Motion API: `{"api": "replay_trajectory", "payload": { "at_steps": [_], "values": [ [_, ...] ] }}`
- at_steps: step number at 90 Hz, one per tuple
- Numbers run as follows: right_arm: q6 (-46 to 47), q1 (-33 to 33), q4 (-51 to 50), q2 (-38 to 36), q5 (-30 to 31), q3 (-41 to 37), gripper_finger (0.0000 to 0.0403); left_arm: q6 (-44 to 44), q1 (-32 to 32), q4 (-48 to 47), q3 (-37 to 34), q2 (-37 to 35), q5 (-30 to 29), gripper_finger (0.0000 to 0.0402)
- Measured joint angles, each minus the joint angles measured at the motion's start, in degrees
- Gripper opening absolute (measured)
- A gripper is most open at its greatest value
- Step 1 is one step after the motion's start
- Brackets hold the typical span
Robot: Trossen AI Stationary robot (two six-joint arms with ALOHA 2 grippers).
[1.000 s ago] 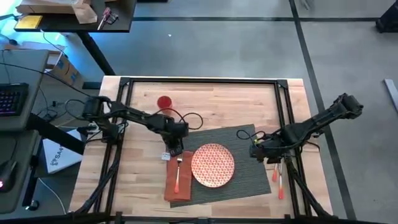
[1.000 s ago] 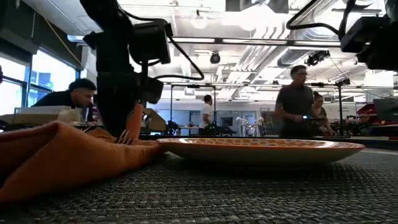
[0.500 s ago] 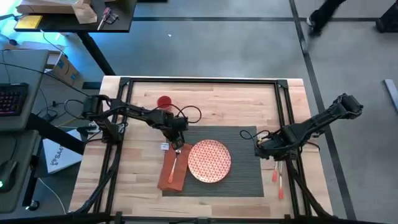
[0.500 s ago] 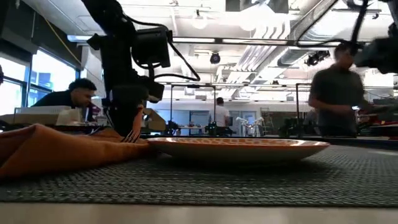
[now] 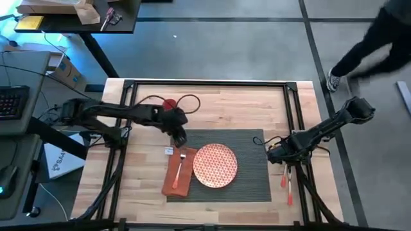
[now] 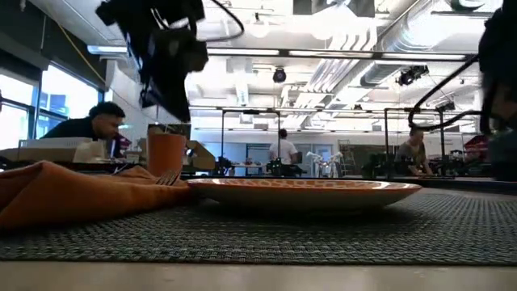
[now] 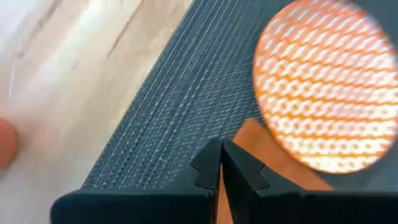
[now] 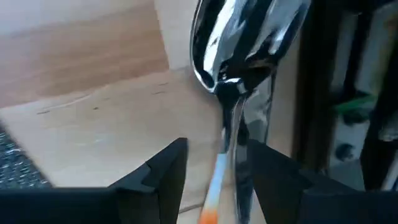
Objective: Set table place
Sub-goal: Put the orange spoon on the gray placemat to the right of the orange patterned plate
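You are viewing a partly set table place [image 5: 253, 168] lying square on the bench [image 5: 212, 102]: plate [image 5: 215, 165], napkin [image 5: 178, 174] and fork [image 5: 178, 168] are placed. Left gripper [image 7: 221, 163], jaws together, is hovering at the mat's corner. Right gripper [image 8: 214, 165], jaws apart, is straddling the spoon [image 8: 239, 56], not yet placed.

The spoon [image 8: 239, 50], just ahead of the right gripper [image 8: 214, 165], is cut off by the right wrist picture's edge, its handle blurred. Near the left gripper [image 7: 221, 163], most of the napkin [image 7: 273, 162] is in plain view. A person [image 5: 369, 45] beyond the table [image 5: 218, 102] is blurred and cropped.
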Motion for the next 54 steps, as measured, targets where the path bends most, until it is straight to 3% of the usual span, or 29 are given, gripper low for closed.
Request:
{"api": "replay_trajectory", "payload": {
  "at_steps": [13,29,54],
  "values": [
    [-0.95,0.02,0.99,0.0,1.14,-0.34,0.0114,-0.11,0.0,0.48,0.02,-2.24,-0.28,0.0],
    [-2.42,0.02,3.41,0.07,2.11,-0.39,0.0013,-0.55,0.0,0.71,0.02,-2.57,-0.3,0.0],
    [-3.47,0.07,3.39,0.52,4.32,7.73,0.0001,-0.06,-0.02,0.76,0.02,-2.57,-0.36,0.0]
  ]
}}
